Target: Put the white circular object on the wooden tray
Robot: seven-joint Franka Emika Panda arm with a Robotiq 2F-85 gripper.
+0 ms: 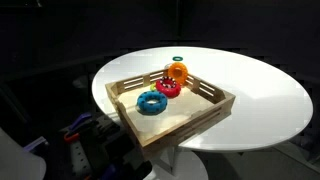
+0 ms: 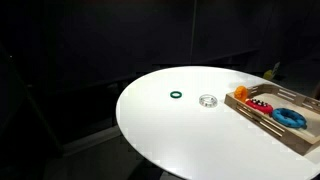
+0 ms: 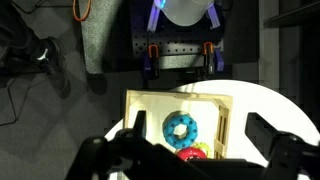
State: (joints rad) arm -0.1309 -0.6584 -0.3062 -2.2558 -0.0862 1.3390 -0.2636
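Right now the white circular object (image 2: pixel 208 100), a small pale ring, lies flat on the smooth round tabletop (image 2: pixel 165 130), just beside the wooden tray (image 1: pixel 190 124), not in it. A shiny blue ring (image 1: pixel 151 102) and a red ring (image 1: pixel 168 88) sit inside the tray. Above the tray, the dark jaws point down, wide apart, holding nothing.

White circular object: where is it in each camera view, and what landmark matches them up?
In an exterior view: the white circular object lies on the table between the green ring and the wooden tray.
In an exterior view: I cannot make it out beyond the wooden tray.
Wrist view: not in it.
Shared landmark: the blue ring inside the tray, seen in all three.
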